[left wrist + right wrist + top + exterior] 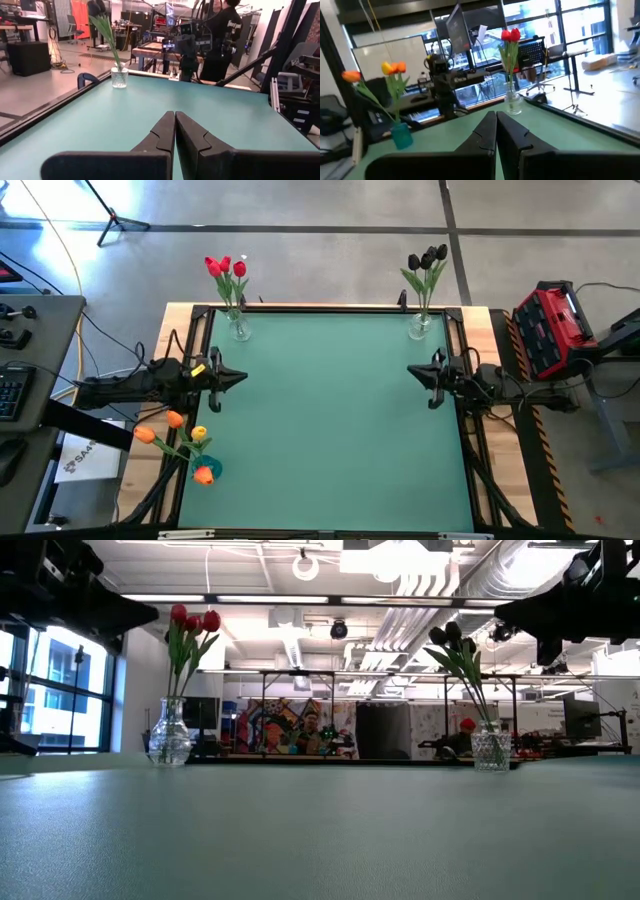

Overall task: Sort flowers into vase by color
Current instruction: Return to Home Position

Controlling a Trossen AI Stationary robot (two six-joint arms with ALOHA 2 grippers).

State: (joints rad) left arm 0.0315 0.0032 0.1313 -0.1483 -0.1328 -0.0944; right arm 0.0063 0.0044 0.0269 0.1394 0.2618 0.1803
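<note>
Red tulips [226,268] stand in a clear glass vase [239,328] at the far left corner of the teal table. Dark tulips [428,260] stand in a second clear vase [419,328] at the far right corner. Orange and yellow tulips [175,430] sit in a blue vase [205,470] at the near left. My left gripper [243,377] is shut and holds nothing, at the table's left edge. My right gripper [409,371] is shut and holds nothing, at the right edge. Each points level toward the table's middle.
A red tool case [553,330] sits beyond the table's right edge, and a desk with a keyboard [12,385] stands to the left. A black frame [330,308] runs round the teal mat [330,430]. People [462,738] show in the room behind.
</note>
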